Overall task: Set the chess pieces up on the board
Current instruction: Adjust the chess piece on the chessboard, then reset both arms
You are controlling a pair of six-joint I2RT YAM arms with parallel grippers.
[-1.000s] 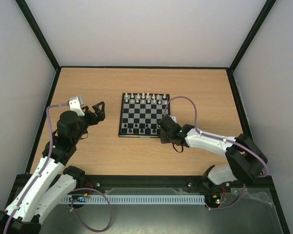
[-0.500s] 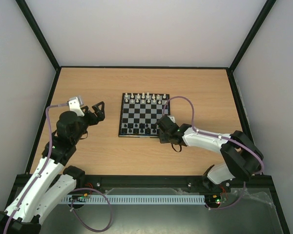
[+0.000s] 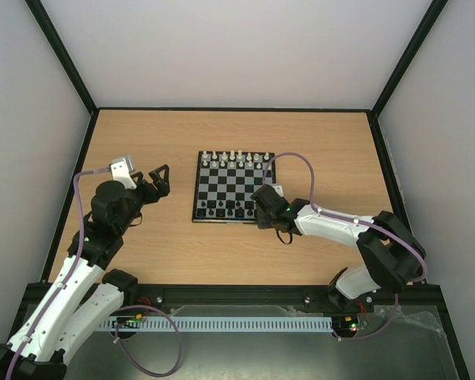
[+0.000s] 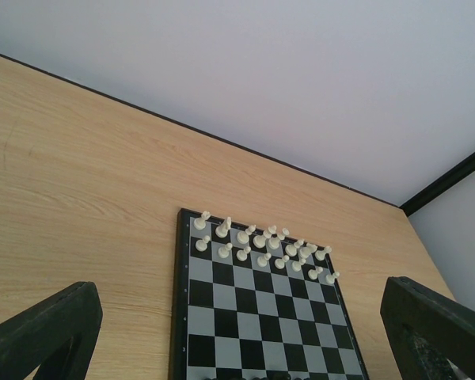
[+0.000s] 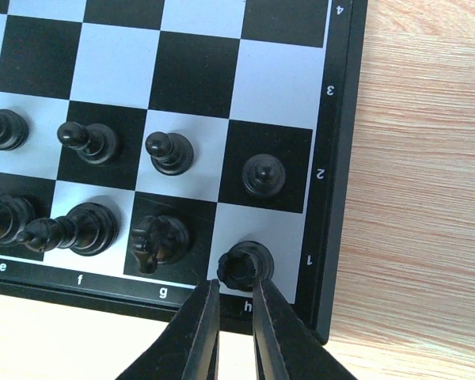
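Right gripper (image 5: 236, 286) low over the near right corner of the board (image 5: 344, 119), jaws nearly together with only a thin slit between them and nothing visible in it. Fingertips just near of the rook (image 5: 245, 265) on the corner square marked h1, perhaps brushing its base; cannot tell for sure. Rook upright, a touch near of centre on its square. To its left, the knight (image 5: 158, 240), then a bishop (image 5: 83, 228); one rank farther, a row of black pawns (image 5: 169, 153). Black chess pieces (image 5: 87, 141) lined along the two near ranks, white pieces (image 4: 244, 235) along the two far ranks. Judging by that, close to done at this corner.

Left gripper (image 3: 160, 176) wide open, holding nothing, over the bare table (image 3: 142, 142) well left of the board.

Main hazard: knocking the rook over while pulling away. Likely cause: dragging the tips farther in or sideways instead of straight up, or spreading the jaws while pressed against the base. Second hazard: a toppled rook rolling into the knight or the h2 pawn (image 5: 264, 174), both just beside it, and undoing the row. Third: nudging the light board across the table with a finger on its border. Safest to rise vertically first, then retreat toward the near edge.
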